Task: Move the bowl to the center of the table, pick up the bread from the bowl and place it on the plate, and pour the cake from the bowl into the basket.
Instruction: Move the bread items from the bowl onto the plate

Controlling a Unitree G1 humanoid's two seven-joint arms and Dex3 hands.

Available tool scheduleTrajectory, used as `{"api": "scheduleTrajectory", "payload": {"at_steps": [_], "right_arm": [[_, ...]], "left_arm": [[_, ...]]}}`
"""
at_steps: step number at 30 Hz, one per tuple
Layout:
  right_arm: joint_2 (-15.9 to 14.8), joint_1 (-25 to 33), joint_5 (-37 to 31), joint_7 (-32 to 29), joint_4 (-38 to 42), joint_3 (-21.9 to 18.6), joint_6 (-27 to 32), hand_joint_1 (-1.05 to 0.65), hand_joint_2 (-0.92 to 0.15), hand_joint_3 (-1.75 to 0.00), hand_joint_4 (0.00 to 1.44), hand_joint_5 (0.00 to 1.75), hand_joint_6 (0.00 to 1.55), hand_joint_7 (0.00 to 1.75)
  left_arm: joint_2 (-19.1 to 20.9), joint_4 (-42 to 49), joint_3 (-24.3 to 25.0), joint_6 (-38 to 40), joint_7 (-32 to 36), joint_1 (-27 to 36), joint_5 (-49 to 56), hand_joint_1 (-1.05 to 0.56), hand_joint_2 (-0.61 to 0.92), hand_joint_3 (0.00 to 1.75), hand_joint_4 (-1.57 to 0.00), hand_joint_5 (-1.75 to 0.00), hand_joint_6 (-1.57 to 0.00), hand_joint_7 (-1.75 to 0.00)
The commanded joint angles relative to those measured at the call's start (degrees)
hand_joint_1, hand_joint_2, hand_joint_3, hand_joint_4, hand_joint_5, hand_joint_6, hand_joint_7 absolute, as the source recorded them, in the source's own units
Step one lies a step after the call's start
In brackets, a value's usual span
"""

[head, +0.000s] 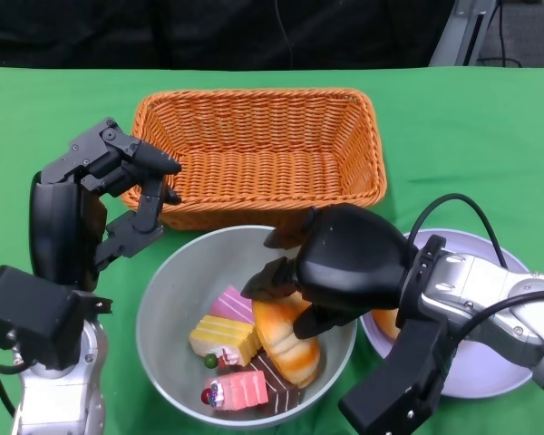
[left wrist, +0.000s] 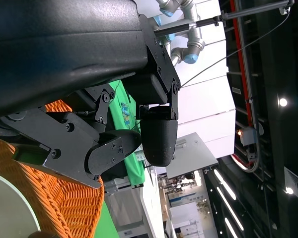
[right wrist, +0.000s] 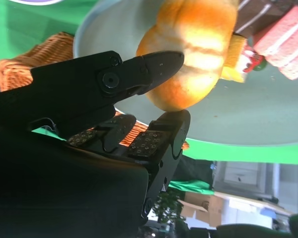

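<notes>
On the green bench (head: 453, 127), a grey bowl (head: 168, 299) is seen near the front middle, just in front of an orange wicker basket (head: 258, 149). Inside the bowl, a golden bread (head: 286, 343) is lain among several cake pieces: a pink-iced slice (head: 238, 390), a yellow and pink slice (head: 225, 333) and a dark chocolate piece (head: 276, 379). The right hand (head: 295, 290) is reached into the bowl from the right, and its fingers (right wrist: 154, 67) are closing around the bread (in the right wrist view the loaf is not yet pinched between an upper finger and a lower pad). A pale plate (head: 485, 362) is set just right of the bowl, partly covered by the right forearm. The left hand (head: 131, 186) is held above the bench beside the basket's left end, its fingers closed and nothing gripped.
</notes>
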Motion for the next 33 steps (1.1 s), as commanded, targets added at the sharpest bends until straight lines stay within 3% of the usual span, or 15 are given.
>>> {"api": "scheduleTrajectory", "payload": {"at_steps": [1,9,12,18,26,31,33], "right_arm": [[0.1,-1.3,-0.5,-2.5,2.6,1.1,-1.6,-0.4,-0.86,0.0,0.88,0.1,1.0,0.05],[1.0,-3.0,0.9,-3.2,6.1,1.7,-3.8,-0.31,-0.82,0.0,1.07,0.14,1.09,0.03],[1.2,-3.4,0.7,-4.5,6.9,2.0,-4.1,-0.32,-0.8,0.0,1.06,0.12,1.09,0.02],[2.0,-4.0,1.3,-13.0,10.2,1.8,-6.8,-0.37,-0.87,-0.02,1.15,0.15,1.11,0.01],[1.2,-5.1,3.5,-12.2,9.2,0.1,-8.2,-0.39,-0.92,-0.14,0.94,0.04,0.82,0.0],[0.9,-5.8,4.8,-14.1,10.8,-1.1,-10.7,-0.42,-0.92,-0.1,0.92,0.03,0.72,0.0],[0.7,-5.8,4.9,-13.9,10.6,-1.5,-11.1,-0.44,-0.92,-0.08,0.91,0.02,0.77,0.03]], "left_arm": [[0.1,0.3,0.3,-0.5,0.9,-0.4,-0.2,-0.11,0.65,0.95,-0.84,-1.49,-0.83,-1.21],[0.2,0.5,0.4,-0.7,0.5,-0.5,-0.9,-0.09,0.66,0.94,-0.84,-1.49,-0.83,-1.22],[0.4,0.9,0.3,-1.0,0.4,-0.5,-0.9,-0.11,0.66,0.94,-0.84,-1.49,-0.83,-1.23],[0.5,2.1,0.4,-2.1,0.9,-0.9,-0.4,-0.12,0.66,0.92,-0.84,-1.49,-0.83,-1.23],[1.0,2.2,0.3,-1.9,0.2,-0.9,-1.0,-0.11,0.67,0.9,-0.84,-1.49,-0.82,-1.25],[1.1,2.7,0.4,-2.3,0.3,-1.1,-0.8,-0.13,0.68,0.87,-0.85,-1.5,-0.81,-1.27],[1.1,2.7,0.4,-2.3,0.3,-1.1,-0.9,-0.14,0.7,0.83,-0.86,-1.5,-0.81,-1.28]]}}
